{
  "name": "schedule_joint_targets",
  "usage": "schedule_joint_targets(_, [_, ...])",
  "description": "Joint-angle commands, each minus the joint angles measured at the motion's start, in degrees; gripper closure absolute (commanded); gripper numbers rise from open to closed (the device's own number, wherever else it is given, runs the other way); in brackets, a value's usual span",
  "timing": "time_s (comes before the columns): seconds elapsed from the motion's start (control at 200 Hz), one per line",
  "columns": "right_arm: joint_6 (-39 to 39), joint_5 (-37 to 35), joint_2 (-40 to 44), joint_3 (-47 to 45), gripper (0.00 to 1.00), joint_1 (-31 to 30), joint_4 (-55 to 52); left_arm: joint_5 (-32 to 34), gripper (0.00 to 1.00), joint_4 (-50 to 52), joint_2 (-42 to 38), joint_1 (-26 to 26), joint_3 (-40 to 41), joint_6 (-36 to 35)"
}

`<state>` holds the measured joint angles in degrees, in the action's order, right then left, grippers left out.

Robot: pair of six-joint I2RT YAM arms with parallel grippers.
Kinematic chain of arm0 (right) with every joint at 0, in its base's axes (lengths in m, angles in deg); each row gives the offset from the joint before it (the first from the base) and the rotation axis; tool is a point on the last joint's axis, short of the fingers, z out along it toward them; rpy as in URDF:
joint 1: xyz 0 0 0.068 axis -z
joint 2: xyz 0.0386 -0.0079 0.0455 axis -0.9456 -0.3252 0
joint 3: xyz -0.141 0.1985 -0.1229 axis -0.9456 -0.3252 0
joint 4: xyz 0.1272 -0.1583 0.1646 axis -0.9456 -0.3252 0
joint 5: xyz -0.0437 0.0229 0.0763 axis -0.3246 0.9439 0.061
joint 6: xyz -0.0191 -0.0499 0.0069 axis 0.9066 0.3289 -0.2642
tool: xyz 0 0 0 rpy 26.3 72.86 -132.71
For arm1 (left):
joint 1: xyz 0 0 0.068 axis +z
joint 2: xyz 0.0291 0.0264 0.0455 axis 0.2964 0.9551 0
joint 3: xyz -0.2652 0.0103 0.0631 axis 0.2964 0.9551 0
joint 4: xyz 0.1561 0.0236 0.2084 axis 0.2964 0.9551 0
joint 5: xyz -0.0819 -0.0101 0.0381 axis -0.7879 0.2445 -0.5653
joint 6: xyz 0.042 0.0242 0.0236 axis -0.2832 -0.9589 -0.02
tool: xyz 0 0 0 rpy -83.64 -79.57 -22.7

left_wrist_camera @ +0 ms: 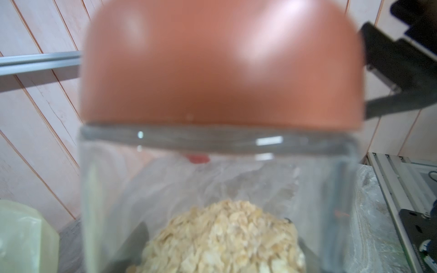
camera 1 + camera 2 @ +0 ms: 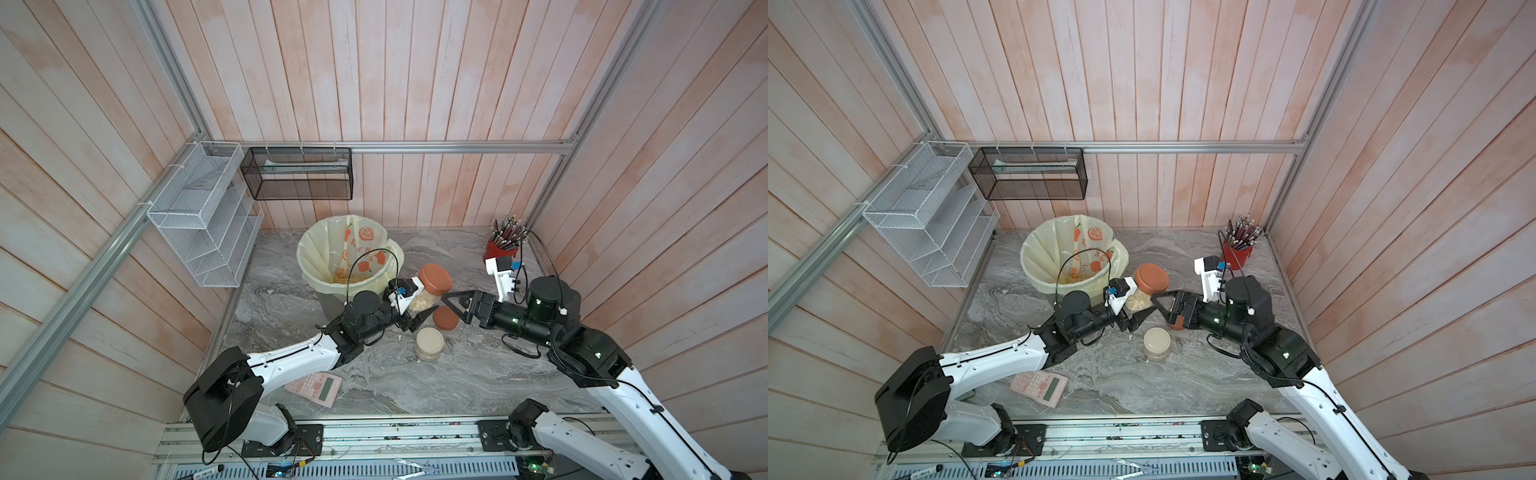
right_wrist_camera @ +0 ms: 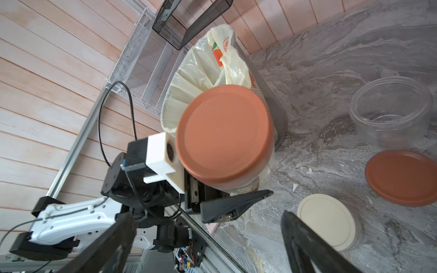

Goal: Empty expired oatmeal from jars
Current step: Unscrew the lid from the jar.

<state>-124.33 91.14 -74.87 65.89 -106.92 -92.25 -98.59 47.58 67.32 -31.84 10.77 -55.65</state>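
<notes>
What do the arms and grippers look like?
The left arm and right arm have white shells and black joint housings; green lights dot the right one. Thin black cables loop past white wrist camera mounts. The left gripper and right gripper have black triangular fingers.

Clear plastic jar (image 1: 212, 179); smooth matt lid (image 3: 224, 134)

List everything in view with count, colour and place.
bin: 1, grey, back left
held jar: 1, clear, terracotta lid, oatmeal inside, beside bin
cream-lidded jar: 1, clear, centre
open jar: 1, clear, empty, on table
loose lid: 1, terracotta, centre
pencil cup: 1, red, back right
calculator: 1, pink, front left
shelf: 1, white, left wall
basket: 1, black, back wall
left gripper: black, shut on held jar
right gripper: black, open, near loose lid
</notes>
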Motion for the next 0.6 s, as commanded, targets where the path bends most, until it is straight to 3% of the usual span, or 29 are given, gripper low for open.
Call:
schedule_joint_targets(0.0, [-4.0, -2.0, -2.4, 6.4, 0.02, 1.8, -7.8, 1.6, 0.79, -6.1, -2.4, 0.1, -1.4, -5.6])
schedule_joint_targets(0.205, [-5.4, 1.2, -10.1, 14.7, 0.02, 4.9, -14.4, 3.5, 0.79, -7.5, -2.2, 0.0, -1.1, -11.2])
schedule_joint_targets(0.59, [1.2, 3.2, -25.2, 27.5, 0.02, 5.0, -23.4, 4.9, 0.79, -7.8, -1.8, -0.8, -1.3, -15.8])
